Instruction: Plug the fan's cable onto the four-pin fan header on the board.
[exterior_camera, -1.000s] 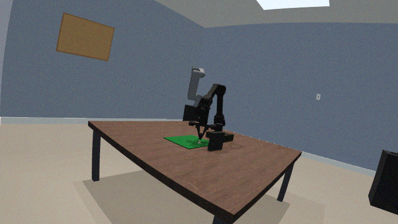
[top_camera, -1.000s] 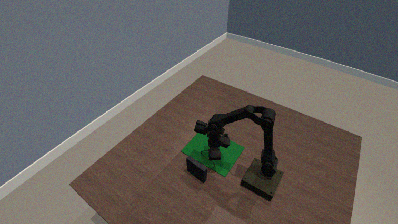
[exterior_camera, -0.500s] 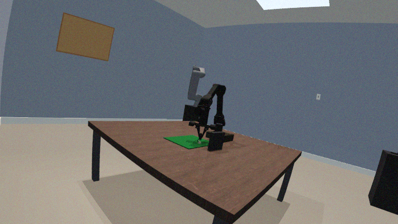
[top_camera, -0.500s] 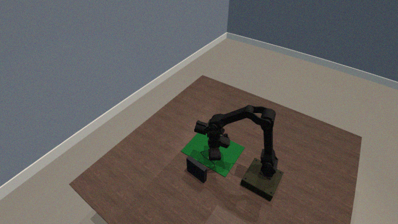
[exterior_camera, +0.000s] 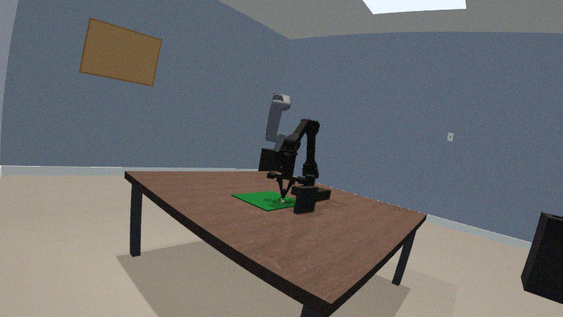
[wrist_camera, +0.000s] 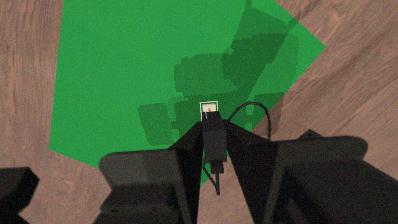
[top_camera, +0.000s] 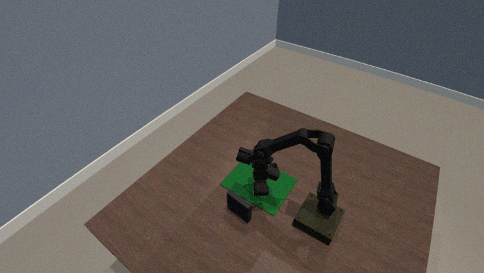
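The green board lies flat on the wooden table. Its small white-framed fan header sits near the board's middle. My gripper is shut on the black plug, which points down with its tip right at the header. Whether the plug is seated on the pins I cannot tell. A thin black cable loops from the plug toward the black fan, which stands upright just off the board's edge.
The arm's olive base is bolted to the table right of the board. The table extends well beyond the board. A black box stands on the floor at the far right.
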`<state>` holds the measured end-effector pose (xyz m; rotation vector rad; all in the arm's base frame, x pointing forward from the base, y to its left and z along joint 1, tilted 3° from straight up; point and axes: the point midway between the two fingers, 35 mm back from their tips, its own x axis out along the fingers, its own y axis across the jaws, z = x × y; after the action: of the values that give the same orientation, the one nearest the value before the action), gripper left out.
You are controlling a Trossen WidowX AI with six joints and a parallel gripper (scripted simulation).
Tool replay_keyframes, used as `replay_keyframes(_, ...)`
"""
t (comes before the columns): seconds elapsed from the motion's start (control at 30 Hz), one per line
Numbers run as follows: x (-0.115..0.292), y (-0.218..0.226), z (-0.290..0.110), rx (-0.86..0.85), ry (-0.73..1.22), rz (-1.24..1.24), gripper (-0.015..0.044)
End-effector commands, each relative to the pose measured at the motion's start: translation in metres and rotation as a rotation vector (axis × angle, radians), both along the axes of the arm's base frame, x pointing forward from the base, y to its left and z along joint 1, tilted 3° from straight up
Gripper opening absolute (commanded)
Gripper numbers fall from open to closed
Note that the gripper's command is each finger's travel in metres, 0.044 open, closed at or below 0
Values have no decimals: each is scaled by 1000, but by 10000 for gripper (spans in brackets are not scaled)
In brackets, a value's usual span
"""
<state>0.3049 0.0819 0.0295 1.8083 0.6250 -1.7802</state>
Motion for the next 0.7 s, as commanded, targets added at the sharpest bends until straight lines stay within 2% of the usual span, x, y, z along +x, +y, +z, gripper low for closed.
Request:
replay_keyframes(0.0, 0, 0, -2, -2, 4, 5, 0)
replay_keyframes(0.67, 0, 0, -4, -2, 4, 5, 0)
